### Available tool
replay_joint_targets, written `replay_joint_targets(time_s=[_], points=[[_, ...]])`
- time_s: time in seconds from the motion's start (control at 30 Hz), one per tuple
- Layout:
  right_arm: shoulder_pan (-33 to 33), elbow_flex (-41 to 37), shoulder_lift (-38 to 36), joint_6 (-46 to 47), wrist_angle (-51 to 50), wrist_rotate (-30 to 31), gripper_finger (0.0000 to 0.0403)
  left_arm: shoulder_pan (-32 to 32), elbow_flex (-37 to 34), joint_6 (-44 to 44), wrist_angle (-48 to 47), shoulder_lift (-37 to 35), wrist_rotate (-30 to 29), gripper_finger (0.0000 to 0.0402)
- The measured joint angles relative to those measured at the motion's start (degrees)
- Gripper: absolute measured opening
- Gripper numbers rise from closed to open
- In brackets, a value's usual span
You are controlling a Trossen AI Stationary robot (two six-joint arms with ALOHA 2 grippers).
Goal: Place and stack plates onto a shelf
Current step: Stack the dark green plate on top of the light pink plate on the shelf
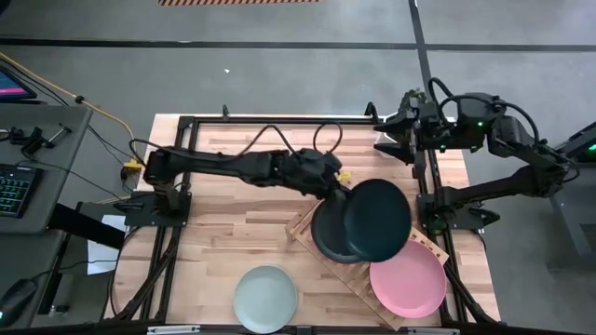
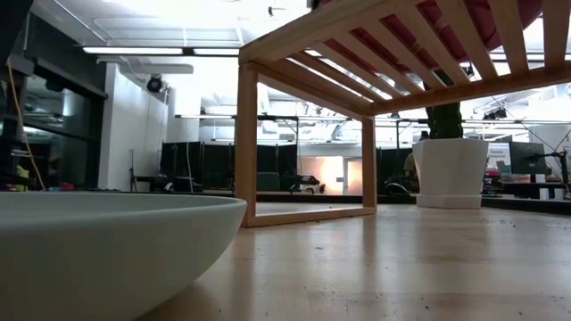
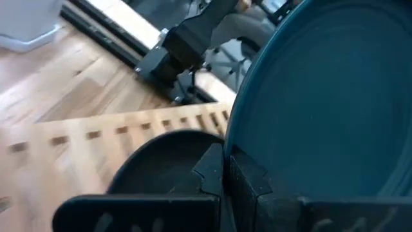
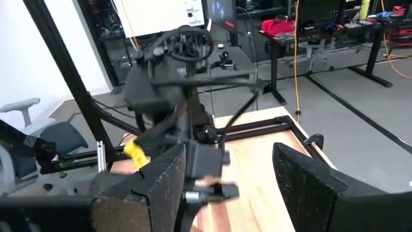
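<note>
Left hand (image 1: 343, 191) of mine pinches the rim of a dark teal round matte plate (image 1: 377, 220), held over a black round plate (image 1: 328, 233) on the slatted light wooden shelf (image 1: 307, 223); high view. A light pink plate (image 1: 408, 277) lies on the shelf's other end, a pale mint plate (image 1: 265, 298) on the butcher-block worktop (image 1: 223, 233), my right hand (image 1: 391, 130) waits at the far edge. Low view: mint plate's rim (image 2: 98, 250) before the shelf (image 2: 357, 53). Left wrist view: my fingers (image 3: 238, 183) clamp the teal plate (image 3: 322, 109) above the black one (image 3: 161, 164). Right wrist view: my right fingers (image 4: 309, 187) are spread.

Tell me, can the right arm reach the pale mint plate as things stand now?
Probably not easily: the right gripper waits at the far edge, and the shelf with the left gripper lies between it and the pale mint plate.
</note>
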Motion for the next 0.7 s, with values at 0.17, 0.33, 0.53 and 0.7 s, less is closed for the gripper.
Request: replay_joint_targets(time_s=[0.17, 0.33, 0.53, 0.7], points=[[0.00, -0.02, 0.35, 2.07, 0.07, -0.01, 0.0218, -0.98, 0.00, -1.29, 7.44, 3.94, 0.12, 0.0000], [0.00, -0.02, 0.56, 6.88, 0.02, 0.49, 0.0218, -2.25, 0.00, -3.11, 14.86, 7.11, 3.97, 0.0000], [0.00, -0.02, 1.06, 9.05, -0.02, 3.81, 0.0218, -4.79, -0.04, -3.34, 19.86, 8.55, 5.56, 0.0000], [0.00, -0.02, 1.60, 9.03, -0.14, 4.62, 0.0218, -6.61, -0.04, -0.19, 20.01, 8.55, 1.93, 0.0000]])
